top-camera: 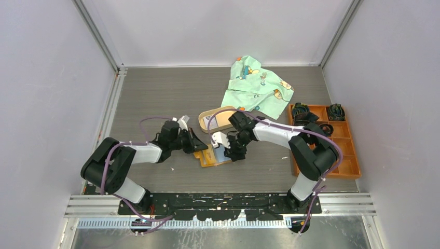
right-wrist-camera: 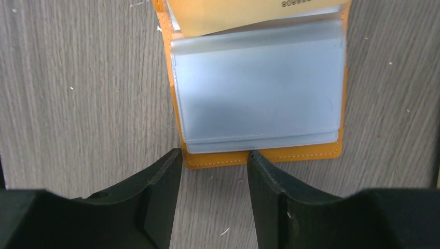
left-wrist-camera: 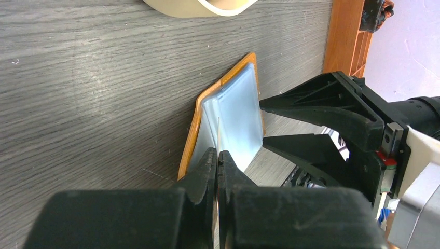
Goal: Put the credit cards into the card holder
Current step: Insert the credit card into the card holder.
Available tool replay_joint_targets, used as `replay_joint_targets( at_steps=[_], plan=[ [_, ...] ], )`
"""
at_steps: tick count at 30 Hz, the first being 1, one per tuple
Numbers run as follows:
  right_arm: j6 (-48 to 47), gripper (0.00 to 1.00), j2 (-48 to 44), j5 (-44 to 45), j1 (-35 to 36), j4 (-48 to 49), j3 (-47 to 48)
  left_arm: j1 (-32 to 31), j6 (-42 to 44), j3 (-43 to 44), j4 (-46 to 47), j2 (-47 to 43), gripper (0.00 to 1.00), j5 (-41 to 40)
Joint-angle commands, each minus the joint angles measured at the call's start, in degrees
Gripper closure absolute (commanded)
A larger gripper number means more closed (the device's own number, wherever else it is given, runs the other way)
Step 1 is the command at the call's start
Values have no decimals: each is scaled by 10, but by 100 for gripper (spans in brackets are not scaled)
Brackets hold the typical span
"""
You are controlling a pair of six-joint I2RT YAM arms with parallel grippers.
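Top view: card holder (top-camera: 212, 160) lies open on counter (top-camera: 155, 98), just below oval tray (top-camera: 207, 115), w/ left gripper (top-camera: 200, 146) at its left edge and right gripper (top-camera: 233, 153) at its right; cloth (top-camera: 258, 85) and orange box (top-camera: 332, 142) sit further right. Left wrist: left gripper (left-wrist-camera: 218, 155) is pinched tight on a gold bank card, seen edge-on; right gripper (left-wrist-camera: 263, 122) is opposite, jaws apart. Right wrist: right gripper (right-wrist-camera: 214, 155) is approx half-wide, holding nothing, tips just off the holder's (right-wrist-camera: 259, 155) near edge; a printed card (right-wrist-camera: 249, 13) shows at top, partly cut off.
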Motion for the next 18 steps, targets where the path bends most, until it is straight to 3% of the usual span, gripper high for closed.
replay_joint_targets(
  at_steps=[1, 18],
  plan=[
    [-46, 45, 11, 12, 11, 14, 11, 9, -6, -2, 33, -6, 100, 14],
    [-41, 48, 13, 15, 25, 12, 4, 44, -32, 0, 57, 15, 100, 88]
  ],
)
